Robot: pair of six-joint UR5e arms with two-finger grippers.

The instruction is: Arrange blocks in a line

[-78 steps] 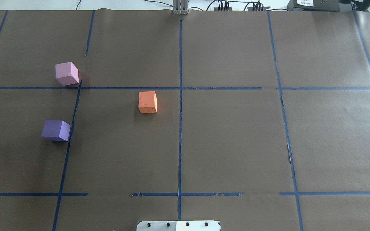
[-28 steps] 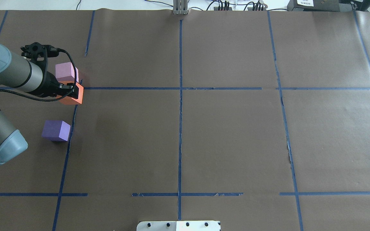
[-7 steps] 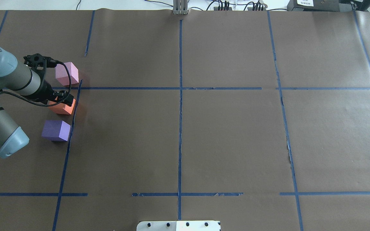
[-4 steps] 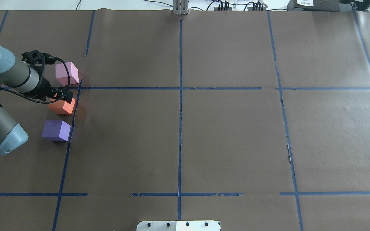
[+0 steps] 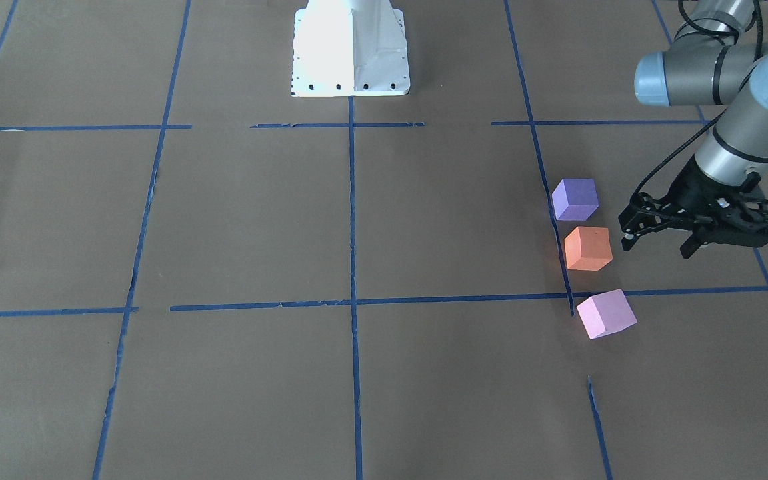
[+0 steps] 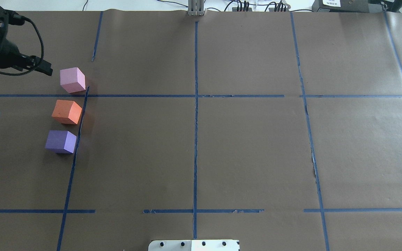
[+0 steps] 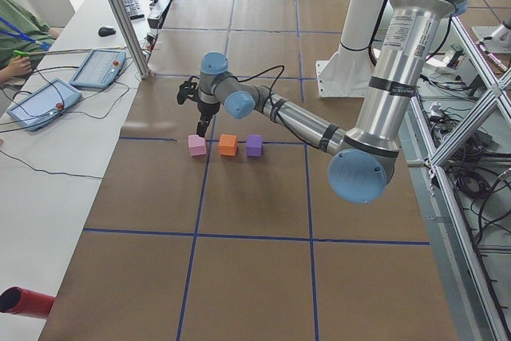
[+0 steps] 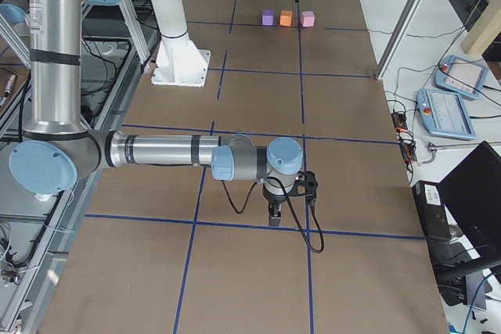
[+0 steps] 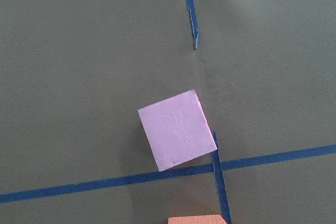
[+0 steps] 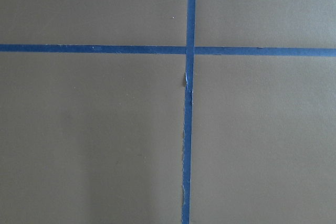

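**Table surface carrying three blocks in a row, seen from overhead.**

The table (image 6: 250, 150) is covered with brown paper (image 6: 354, 157) and marked into rectangles by blue tape lines (image 6: 195, 139), torn and broken in places. A white base plate (image 6: 194, 245) sits at the 6 o'clock edge. From the table's centre the blocks lie toward 9 to 10 o'clock, just on the 9 o'clock side of one lengthwise tape line. The orange block (image 6: 66, 111) is the middle one. The pink block (image 6: 72, 80) stands at its 12 o'clock, across a crosswise tape line, and the purple block (image 6: 60, 141) at its 6 o'clock. Narrow gaps separate the three, and each is turned at a slightly different angle.
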